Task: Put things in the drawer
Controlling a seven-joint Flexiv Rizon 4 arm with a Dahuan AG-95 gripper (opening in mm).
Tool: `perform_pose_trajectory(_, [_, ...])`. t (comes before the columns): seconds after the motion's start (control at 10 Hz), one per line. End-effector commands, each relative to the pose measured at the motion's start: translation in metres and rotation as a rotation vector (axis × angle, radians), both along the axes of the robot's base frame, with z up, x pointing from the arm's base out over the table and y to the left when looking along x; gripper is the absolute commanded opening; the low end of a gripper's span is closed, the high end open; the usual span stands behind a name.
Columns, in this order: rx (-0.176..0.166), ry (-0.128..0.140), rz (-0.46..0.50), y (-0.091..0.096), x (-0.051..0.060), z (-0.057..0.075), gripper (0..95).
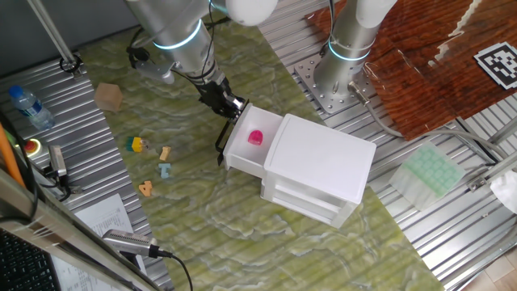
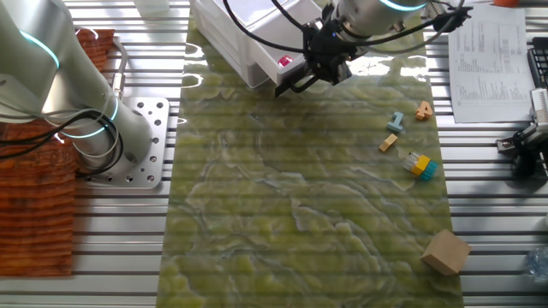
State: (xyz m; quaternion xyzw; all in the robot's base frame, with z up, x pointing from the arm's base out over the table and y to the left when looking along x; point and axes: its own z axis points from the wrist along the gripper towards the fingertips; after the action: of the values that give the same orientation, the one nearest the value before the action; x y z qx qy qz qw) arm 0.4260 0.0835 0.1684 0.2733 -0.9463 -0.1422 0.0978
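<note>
The arm comes in from the upper edge of one fixed view, its thick silver link with a glowing cyan ring slanting downward and to the right; the black wrist is bent below it, and the end effector is dark and low, pointing down at a tilt. In the other fixed view the end effector hangs under the silver link, with black cables looping beside it; if its fingers are apart or closed cannot be told.
</note>
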Motion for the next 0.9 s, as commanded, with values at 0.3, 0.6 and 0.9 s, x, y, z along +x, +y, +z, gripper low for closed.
perform_pose_trajectory(0.3, [0.008, 0.006, -0.006, 0.011, -0.003, 0.002, 0.0])
perform_pose_trajectory(0.6, [0.010, 0.011, -0.010, 0.018, -0.006, 0.004, 0.0])
perform_pose_trajectory(0.9, [0.013, 0.017, -0.017, 0.030, -0.013, 0.003, 0.0])
